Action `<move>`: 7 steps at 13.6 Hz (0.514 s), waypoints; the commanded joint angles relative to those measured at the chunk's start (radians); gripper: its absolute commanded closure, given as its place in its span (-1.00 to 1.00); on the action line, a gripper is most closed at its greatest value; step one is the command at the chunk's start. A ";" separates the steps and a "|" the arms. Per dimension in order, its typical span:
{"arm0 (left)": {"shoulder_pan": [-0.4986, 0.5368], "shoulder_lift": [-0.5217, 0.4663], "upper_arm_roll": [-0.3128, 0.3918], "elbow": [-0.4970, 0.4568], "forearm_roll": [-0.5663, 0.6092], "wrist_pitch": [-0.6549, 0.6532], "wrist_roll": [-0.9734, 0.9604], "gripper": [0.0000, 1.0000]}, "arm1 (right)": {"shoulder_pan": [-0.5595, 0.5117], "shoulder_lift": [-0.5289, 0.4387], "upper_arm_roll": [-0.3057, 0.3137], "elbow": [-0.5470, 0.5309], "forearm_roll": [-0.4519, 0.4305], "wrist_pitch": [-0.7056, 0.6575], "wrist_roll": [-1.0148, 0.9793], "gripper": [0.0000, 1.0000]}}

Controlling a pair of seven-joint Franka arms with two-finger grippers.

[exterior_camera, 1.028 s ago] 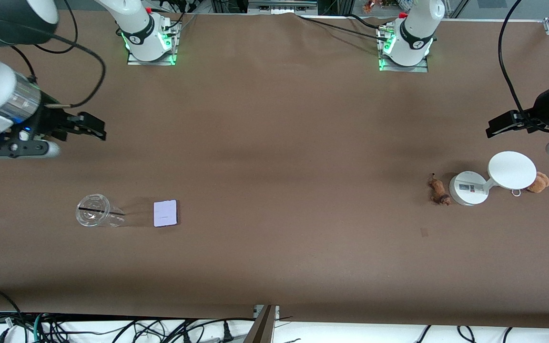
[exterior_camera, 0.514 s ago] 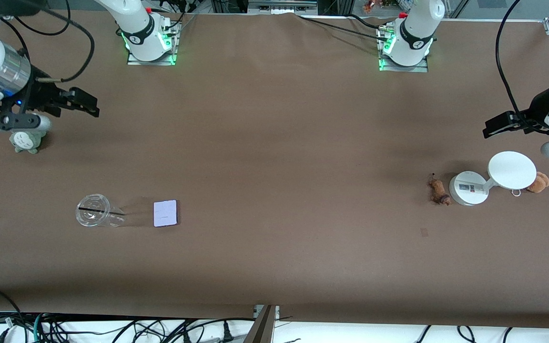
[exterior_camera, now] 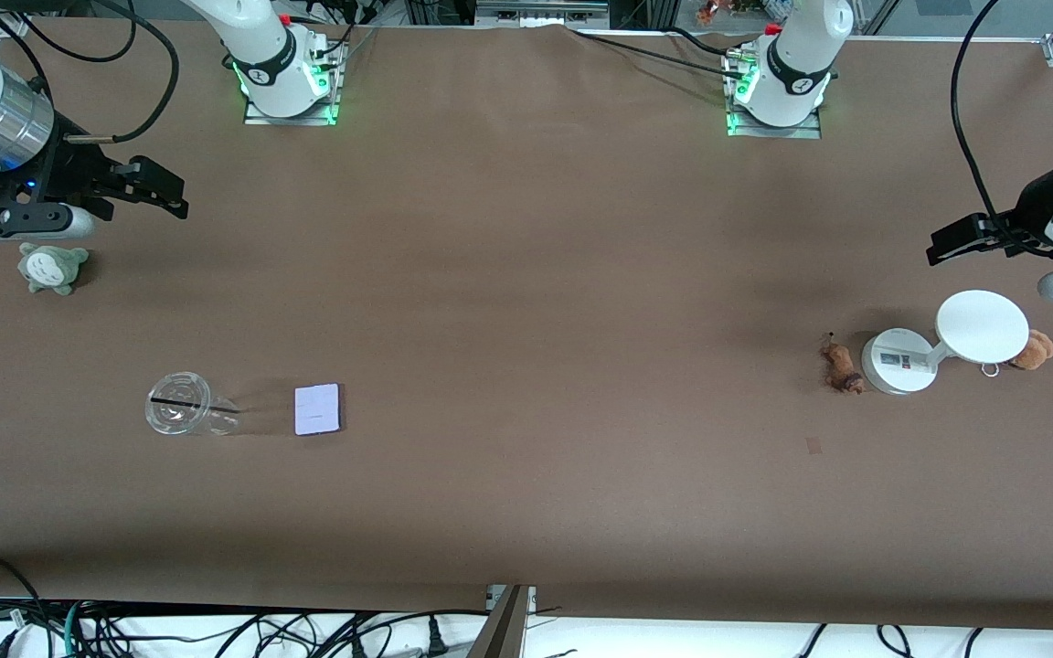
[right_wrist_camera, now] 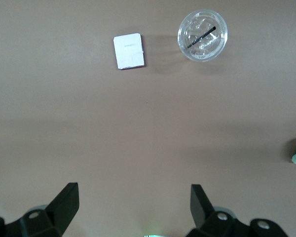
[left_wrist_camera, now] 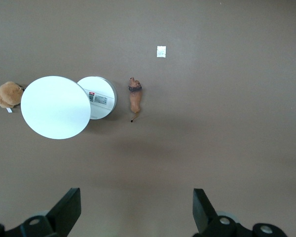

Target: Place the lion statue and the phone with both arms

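The lion statue [exterior_camera: 842, 367] is a small brown figurine lying on the table beside the white stand's base, toward the left arm's end. It also shows in the left wrist view [left_wrist_camera: 134, 97]. The phone [exterior_camera: 318, 408] is a flat pale rectangle lying beside a clear cup toward the right arm's end. It also shows in the right wrist view [right_wrist_camera: 129, 51]. My left gripper [exterior_camera: 944, 247] hangs open and empty over bare table near the stand [left_wrist_camera: 136, 200]. My right gripper [exterior_camera: 170, 192] hangs open and empty over bare table near a grey-green plush [right_wrist_camera: 133, 195].
A clear plastic cup with a dark straw [exterior_camera: 181, 416] lies by the phone. A grey-green plush [exterior_camera: 51, 267] sits at the right arm's end. A white round-based stand with a disc [exterior_camera: 892, 361] and a tan plush [exterior_camera: 1034, 349] sit beside the lion. A small tape patch [exterior_camera: 814, 445] lies nearer the front camera.
The right arm has risen and drawn back toward the table's end, uncovering the grey-green plush. The left gripper has barely moved. The lion and phone have not moved.
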 commanded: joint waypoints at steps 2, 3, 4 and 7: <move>0.001 -0.007 0.004 -0.002 -0.018 0.006 0.004 -1.00 | 0.004 0.003 -0.001 0.009 0.000 0.000 -0.017 -1.00; 0.000 -0.007 0.004 0.002 -0.018 0.006 0.001 -1.00 | 0.004 0.006 -0.001 0.009 0.000 0.000 -0.017 -1.00; -0.002 -0.004 0.004 0.003 -0.018 0.006 0.001 -1.00 | 0.004 0.006 -0.001 0.009 0.000 0.000 -0.017 -1.00; 0.000 -0.001 0.002 0.003 -0.019 0.006 0.004 -1.00 | 0.002 0.008 -0.001 0.007 0.000 0.000 -0.026 -1.00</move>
